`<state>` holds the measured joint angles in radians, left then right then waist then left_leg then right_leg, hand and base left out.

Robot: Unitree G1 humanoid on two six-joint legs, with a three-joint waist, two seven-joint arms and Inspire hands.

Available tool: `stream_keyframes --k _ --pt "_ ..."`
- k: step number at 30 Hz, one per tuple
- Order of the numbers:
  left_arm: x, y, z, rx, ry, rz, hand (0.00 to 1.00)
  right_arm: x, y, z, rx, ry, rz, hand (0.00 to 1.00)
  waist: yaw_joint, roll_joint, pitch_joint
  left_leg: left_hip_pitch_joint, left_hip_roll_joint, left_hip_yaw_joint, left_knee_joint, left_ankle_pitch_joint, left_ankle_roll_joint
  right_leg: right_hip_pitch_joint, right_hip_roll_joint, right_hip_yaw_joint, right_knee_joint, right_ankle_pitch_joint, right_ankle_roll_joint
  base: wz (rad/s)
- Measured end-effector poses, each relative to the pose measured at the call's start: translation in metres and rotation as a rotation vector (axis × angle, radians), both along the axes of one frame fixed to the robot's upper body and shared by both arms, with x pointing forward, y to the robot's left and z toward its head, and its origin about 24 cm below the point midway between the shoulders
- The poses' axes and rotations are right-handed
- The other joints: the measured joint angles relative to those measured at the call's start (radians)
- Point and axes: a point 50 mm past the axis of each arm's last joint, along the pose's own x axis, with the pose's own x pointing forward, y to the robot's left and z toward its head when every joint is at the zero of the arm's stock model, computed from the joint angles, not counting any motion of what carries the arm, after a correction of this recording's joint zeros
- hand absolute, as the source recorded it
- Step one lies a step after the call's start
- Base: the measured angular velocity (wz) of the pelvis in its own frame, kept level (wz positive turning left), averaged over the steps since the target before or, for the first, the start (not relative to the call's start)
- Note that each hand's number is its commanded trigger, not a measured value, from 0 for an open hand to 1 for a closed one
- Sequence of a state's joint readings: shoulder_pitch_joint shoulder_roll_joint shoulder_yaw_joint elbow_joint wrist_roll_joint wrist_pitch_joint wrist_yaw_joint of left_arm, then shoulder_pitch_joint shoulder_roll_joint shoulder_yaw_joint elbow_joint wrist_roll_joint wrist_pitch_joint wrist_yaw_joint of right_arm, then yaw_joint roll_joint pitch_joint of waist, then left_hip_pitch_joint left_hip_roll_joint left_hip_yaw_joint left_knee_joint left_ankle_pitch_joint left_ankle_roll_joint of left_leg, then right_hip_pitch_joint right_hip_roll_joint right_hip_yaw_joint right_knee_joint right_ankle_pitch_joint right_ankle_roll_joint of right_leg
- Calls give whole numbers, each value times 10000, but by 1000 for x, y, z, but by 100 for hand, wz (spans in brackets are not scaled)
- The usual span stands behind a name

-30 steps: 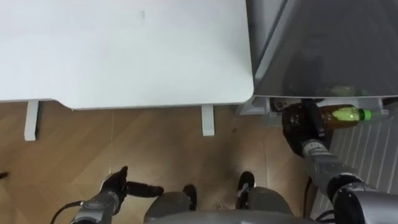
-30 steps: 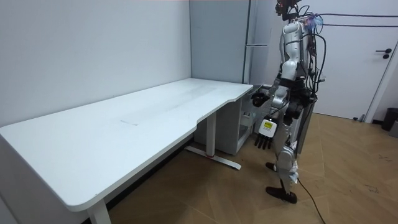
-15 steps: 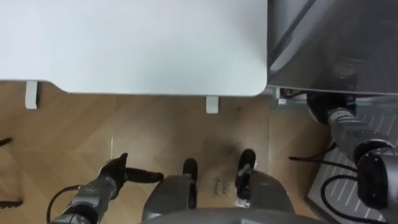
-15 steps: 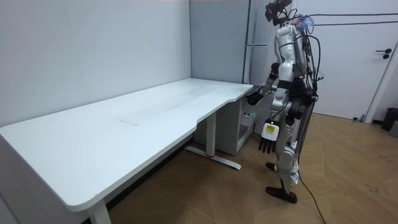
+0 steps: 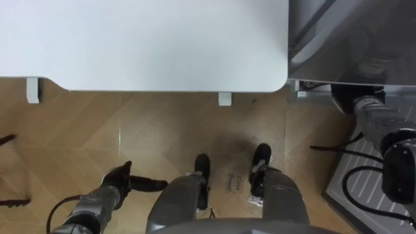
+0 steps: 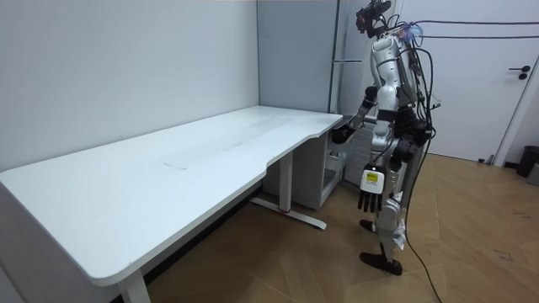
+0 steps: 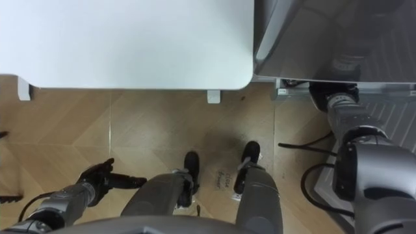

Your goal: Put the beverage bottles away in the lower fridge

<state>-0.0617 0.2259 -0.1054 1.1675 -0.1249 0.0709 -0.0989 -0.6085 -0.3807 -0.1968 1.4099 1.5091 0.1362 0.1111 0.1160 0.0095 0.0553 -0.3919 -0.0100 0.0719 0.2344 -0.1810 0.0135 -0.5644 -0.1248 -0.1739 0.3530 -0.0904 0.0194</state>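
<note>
Stance: the robot stands upright on the wooden floor (image 5: pixel 162 130) at the end of the white desk (image 5: pixel 143 39). It faces the grey fridge (image 5: pixel 351 39), which sits just beside the desk's corner.

Right hand (image 6: pixel 341 135): the arm reaches forward at about desk height. In the eye views the forearm runs in under the fridge's grey edge and the hand is covered there. It is open by a narrow gap and still opening; whether a drink is still in it cannot be told.

Drink: its place cannot be told either. If the right hand has one, it lies under that grey edge, at or inside the fridge.

Left hand (image 5: pixel 120 183): low beside the left leg, loosely spread and relaxed, holding nothing. In the room view it hangs straight down by the thigh, idle.

Step (judgement): this is the placing step, with the right arm at the fridge to deliver a drink. How far the task has got is unclear, since the fridge's inside is hidden.

Next move (judgement): finish opening the hand, leaving the drink upright on a shelf. Then draw the arm back along the line it went in, clear of the fridge edge and the desk corner.

Writing: none legible. A small dark mark (image 5: pixel 233 182) on the floor between the feet may be lettering, but it is too small to read.
</note>
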Motion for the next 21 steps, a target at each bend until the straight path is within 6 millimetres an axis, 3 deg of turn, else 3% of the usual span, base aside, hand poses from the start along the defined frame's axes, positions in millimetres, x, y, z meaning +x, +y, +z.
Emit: stream_keyframes --k 9,21 --pt "-3 3 0 243 358 -490 0 4 -2 5 35 190 44 0 -30 -138 83 -43 -63 78 83 131 29 -41 -126 -66 99 82 -28 0" --pt "-5 4 0 48 504 -631 0 7 -3 8 21 266 3 0 -145 -125 69 -157 -52 80 327 131 28 -62 -123 -65 149 168 -63 0"
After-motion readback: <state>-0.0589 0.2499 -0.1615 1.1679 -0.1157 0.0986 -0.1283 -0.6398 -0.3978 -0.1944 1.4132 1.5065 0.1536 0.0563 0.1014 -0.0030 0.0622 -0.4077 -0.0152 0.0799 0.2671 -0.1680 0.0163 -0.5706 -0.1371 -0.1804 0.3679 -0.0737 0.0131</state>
